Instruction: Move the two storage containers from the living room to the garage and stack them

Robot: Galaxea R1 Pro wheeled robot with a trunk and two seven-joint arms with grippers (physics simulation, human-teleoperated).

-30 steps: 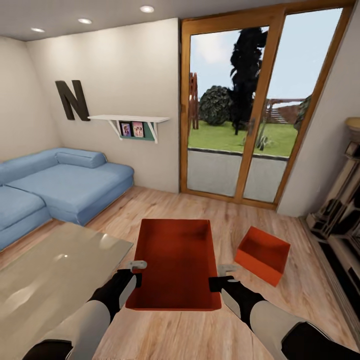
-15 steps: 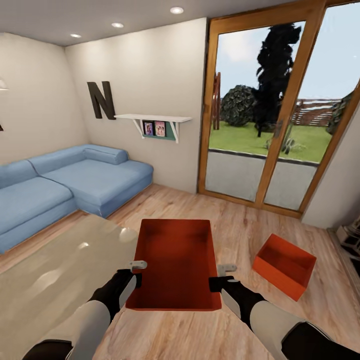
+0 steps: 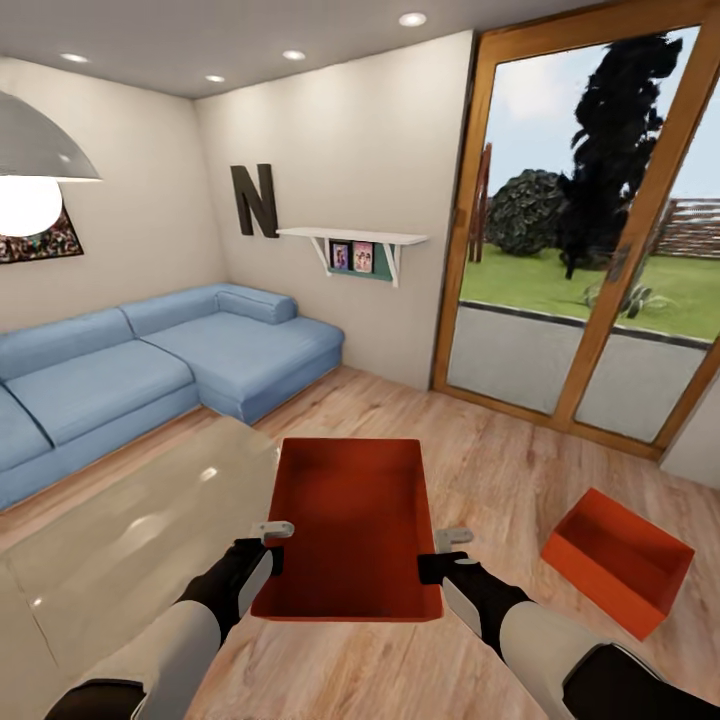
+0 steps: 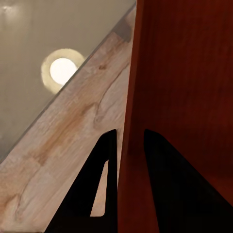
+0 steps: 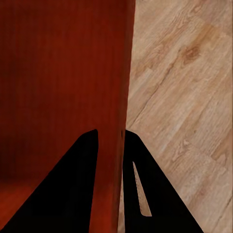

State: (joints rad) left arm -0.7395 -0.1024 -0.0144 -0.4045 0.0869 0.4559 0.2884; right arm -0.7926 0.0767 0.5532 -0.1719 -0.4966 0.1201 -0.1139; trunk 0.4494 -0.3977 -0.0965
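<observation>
Still in the living room, with wood planks underfoot and no garage in sight. One orange-red container [image 3: 350,525] held up in the air, level, in front of the robot, above the planks and just beside the glass table [image 3: 110,560]. Left gripper [image 3: 272,535] clamped on the thin left wall, one finger inside the box and one outside, as seen up close in the left wrist view [image 4: 127,145]. Right gripper [image 3: 450,545] clamped the same way on the right wall [image 5: 110,141]. Probably light, since thin-walled and with nothing inside. Probably stiff enough to stay flat, but smooth sides, so maybe slippery and likely to slide or tip if one side lets go. Best held by the two long walls, near the middle, like now. Second container [image 3: 620,560] sitting on the planks well apart to the right, near the glass doors [image 3: 590,270], waiting for its turn. Hard to see: the bottom of the held box from below, and how deep the fingers reach. Blue sofa [image 3: 120,370] cut off at the left edge. Robot arms cut off at the bottom of the head view.
</observation>
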